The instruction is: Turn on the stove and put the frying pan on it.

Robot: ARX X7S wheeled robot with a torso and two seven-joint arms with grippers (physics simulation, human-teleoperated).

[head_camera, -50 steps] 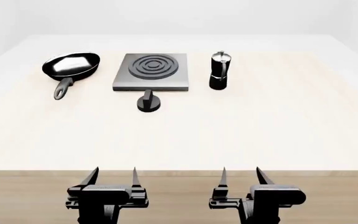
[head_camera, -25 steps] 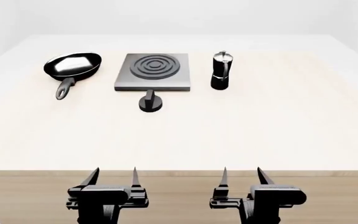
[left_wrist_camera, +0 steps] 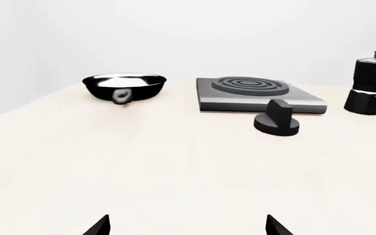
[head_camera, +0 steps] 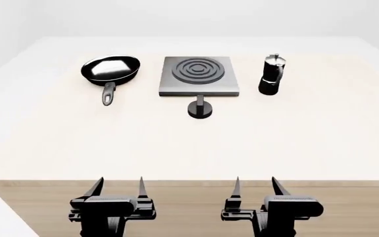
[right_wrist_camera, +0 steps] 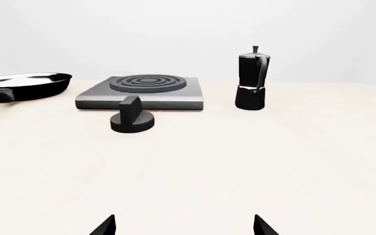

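Observation:
The grey stove plate (head_camera: 199, 76) with dark burner rings lies at the table's far middle, its black knob (head_camera: 199, 108) just in front of it. The black frying pan (head_camera: 110, 68) sits left of the stove, handle (head_camera: 108, 93) pointing toward me. My left gripper (head_camera: 118, 185) and right gripper (head_camera: 255, 184) are both open and empty at the table's near edge, far from everything. The left wrist view shows the pan (left_wrist_camera: 124, 86), stove (left_wrist_camera: 256, 93) and knob (left_wrist_camera: 277, 120). The right wrist view shows the stove (right_wrist_camera: 142, 91), knob (right_wrist_camera: 131, 117) and pan (right_wrist_camera: 25, 84).
A black moka pot (head_camera: 272, 75) with a silver lid stands right of the stove; it also shows in the right wrist view (right_wrist_camera: 251, 81) and the left wrist view (left_wrist_camera: 371, 83). The light table (head_camera: 189, 143) spreads wide between my grippers and the objects.
The head view has shifted: pan, stove, knob and moka pot now appear further right in the picture. Both grippers stay open at the near edge.

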